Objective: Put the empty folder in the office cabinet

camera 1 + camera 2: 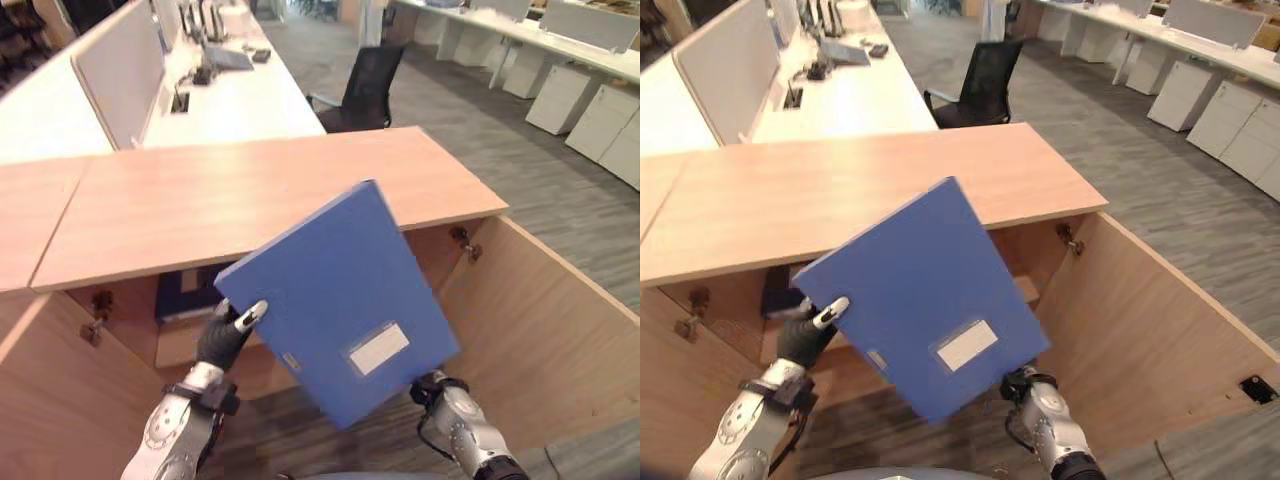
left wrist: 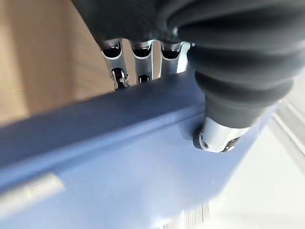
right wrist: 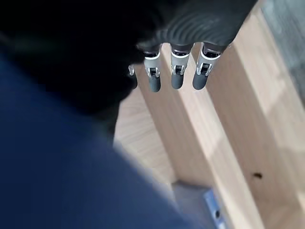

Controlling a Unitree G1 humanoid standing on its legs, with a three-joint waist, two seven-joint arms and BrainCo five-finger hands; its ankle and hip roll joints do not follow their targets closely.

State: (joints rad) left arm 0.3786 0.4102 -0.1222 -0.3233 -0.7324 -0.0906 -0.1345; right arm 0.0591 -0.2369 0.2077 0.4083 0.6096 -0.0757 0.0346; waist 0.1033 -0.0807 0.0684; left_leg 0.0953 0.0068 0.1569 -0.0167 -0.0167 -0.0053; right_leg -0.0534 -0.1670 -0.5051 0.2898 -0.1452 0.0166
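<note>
**Clerk:** Item one for you: blue folder [image 1: 335, 300], flat and rigid, with a pale blank label [image 1: 378, 348] near its lower right corner. It is held tilted at frame centre, one corner up, in front of the open office cabinet [image 1: 540, 320] and over the front edge of its wooden top [image 1: 250, 195]. It is not yet inside.

**Operator:** And around it?

**Clerk:** Going left to right, you have: a hinge [image 1: 95, 325] inside the cabinet at lower left; another blue item [image 1: 180, 295] already lying on the shelf, partly hidden behind the folder; a white desk [image 1: 230, 100] with a grey divider panel [image 1: 120, 65] at upper left; a black office chair [image 1: 365, 85] at upper centre; pale drawer units [image 1: 590, 110] at upper right; the cabinet's open right door, lower right. Between the folder and the opening you can see nothing in the way.

**Operator:** Hands?

**Clerk:** Left hand [image 1: 228, 335] at lower left of centre, on the folder's left edge: thumb on the front face, fingers [image 2: 116, 62] wrapped behind, so it grips the folder. Right hand [image 1: 1018, 384] under the lower right corner; in its wrist view its fingers [image 3: 177, 71] hang fairly straight beside the folder, open and gripping nothing.
</note>
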